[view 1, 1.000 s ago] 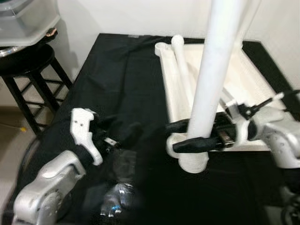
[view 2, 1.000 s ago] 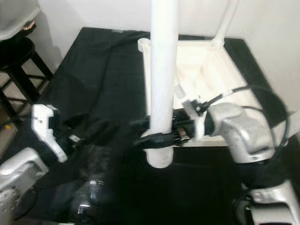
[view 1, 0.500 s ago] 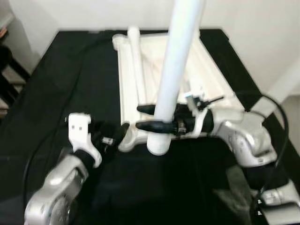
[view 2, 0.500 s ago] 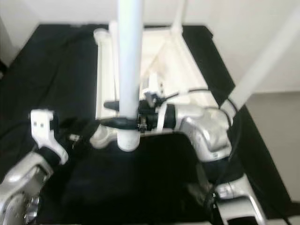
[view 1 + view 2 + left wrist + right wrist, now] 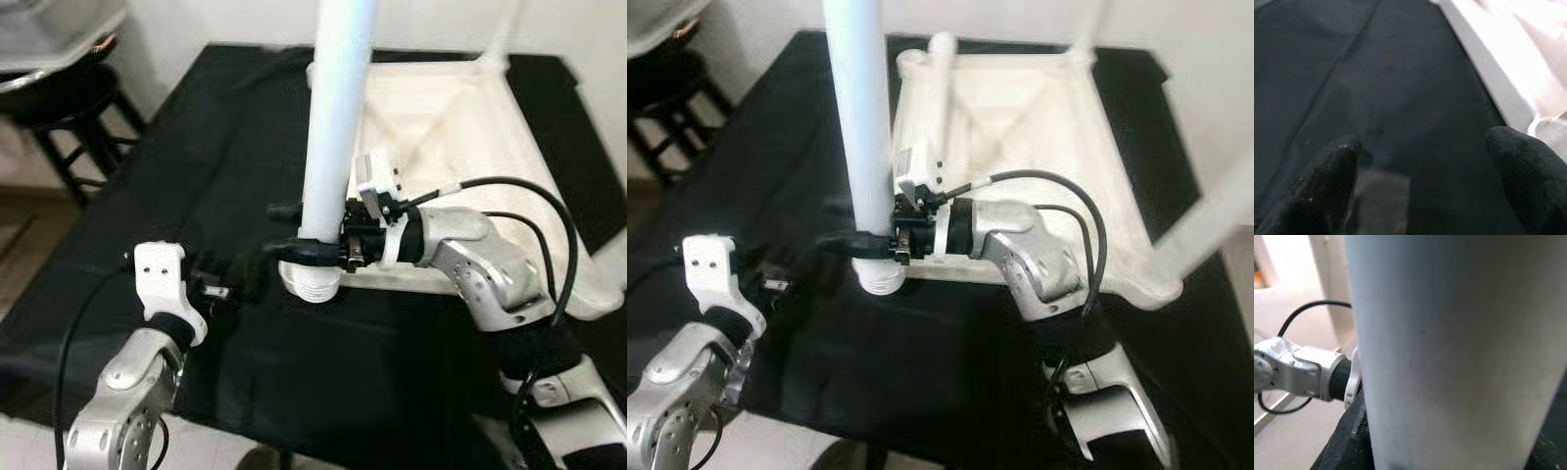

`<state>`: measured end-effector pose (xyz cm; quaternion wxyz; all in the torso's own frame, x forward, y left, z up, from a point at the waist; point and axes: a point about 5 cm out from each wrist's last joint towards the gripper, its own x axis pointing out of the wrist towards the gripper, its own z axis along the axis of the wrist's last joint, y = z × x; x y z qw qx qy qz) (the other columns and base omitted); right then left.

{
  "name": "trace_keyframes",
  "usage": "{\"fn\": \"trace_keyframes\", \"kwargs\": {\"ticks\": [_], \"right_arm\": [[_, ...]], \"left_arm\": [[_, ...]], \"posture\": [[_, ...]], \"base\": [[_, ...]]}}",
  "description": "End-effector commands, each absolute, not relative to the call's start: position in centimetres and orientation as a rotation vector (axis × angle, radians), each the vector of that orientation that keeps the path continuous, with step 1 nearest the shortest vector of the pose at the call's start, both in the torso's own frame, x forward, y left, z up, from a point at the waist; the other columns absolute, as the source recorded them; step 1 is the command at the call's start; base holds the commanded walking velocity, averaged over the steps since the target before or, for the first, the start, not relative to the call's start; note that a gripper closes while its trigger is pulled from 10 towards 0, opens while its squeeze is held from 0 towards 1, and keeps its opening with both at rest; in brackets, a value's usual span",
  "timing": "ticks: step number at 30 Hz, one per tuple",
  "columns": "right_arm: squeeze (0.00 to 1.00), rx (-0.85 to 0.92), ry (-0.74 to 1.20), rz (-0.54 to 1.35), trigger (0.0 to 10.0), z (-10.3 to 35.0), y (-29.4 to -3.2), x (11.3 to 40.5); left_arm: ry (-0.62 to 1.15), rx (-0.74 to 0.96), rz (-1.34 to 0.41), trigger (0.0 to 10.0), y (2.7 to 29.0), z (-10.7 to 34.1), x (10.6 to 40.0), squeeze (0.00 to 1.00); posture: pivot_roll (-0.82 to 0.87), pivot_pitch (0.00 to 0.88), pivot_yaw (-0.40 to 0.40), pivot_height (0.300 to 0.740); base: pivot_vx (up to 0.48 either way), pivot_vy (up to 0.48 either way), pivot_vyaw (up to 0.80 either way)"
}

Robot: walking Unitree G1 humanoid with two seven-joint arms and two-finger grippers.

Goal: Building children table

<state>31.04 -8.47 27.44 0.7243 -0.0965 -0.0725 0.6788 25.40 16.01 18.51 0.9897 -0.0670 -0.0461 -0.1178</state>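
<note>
Table leg held upright at the tabletop's corner

Right gripper (image 5: 294, 245) is clenched around one white table leg (image 5: 331, 137), which stands upright with its ribbed lower end at the near corner of the single white tabletop (image 5: 460, 127). That tabletop lies upside down on the counter (image 5: 216, 147), which is draped in black cloth. A second leg (image 5: 942, 69) lies along the tabletop's left edge, and two more rise from its far and right corners. Left gripper (image 5: 1425, 176) hovers just above the cloth beside the tabletop's edge, its two fingers spread apart and holding nothing. One black stool (image 5: 69, 108) stands left of the counter.
</note>
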Motion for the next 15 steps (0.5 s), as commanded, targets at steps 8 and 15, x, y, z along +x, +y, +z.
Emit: {"fn": "trace_keyframes", "kwargs": {"ticks": [8,15], "right_arm": [[0.0,-0.282,-0.097,1.626,10.0,27.2,-9.0,31.5],[0.0,-0.211,0.008,1.772,10.0,27.5,-10.1,32.0]], "left_arm": [[-0.049,-0.116,-0.256,10.0,15.1,16.8,24.4,0.0],[-0.06,-0.132,-0.349,10.0,14.0,16.9,23.4,0.0]], "posture": [[0.02,0.327,0.001,0.74],[0.02,0.359,-0.005,0.74]], "base": [[0.0,0.0,0.17],[0.0,0.0,0.0]]}}
